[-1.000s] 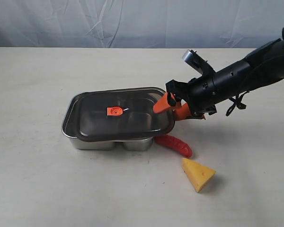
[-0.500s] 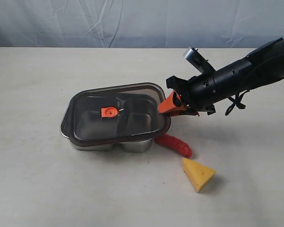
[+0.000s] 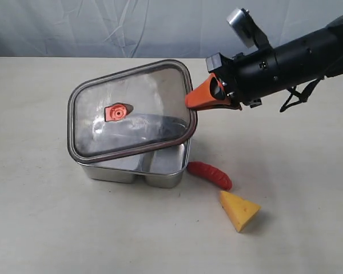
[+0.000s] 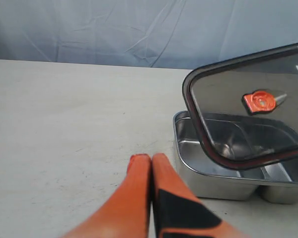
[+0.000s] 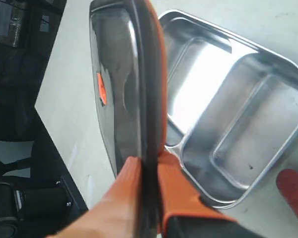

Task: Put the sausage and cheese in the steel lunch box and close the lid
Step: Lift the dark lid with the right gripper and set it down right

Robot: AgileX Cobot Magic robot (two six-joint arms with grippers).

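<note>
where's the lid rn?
Exterior view, left of centre: the lid is tilted up above the steel lunch box, its right edge pinched by the right end effector.

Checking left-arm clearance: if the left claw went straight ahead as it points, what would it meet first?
Nothing, as far as the left wrist view shows: ahead of the shut left claw lies bare table. The box and lifted lid sit off that line, though depth is unclear.
</note>
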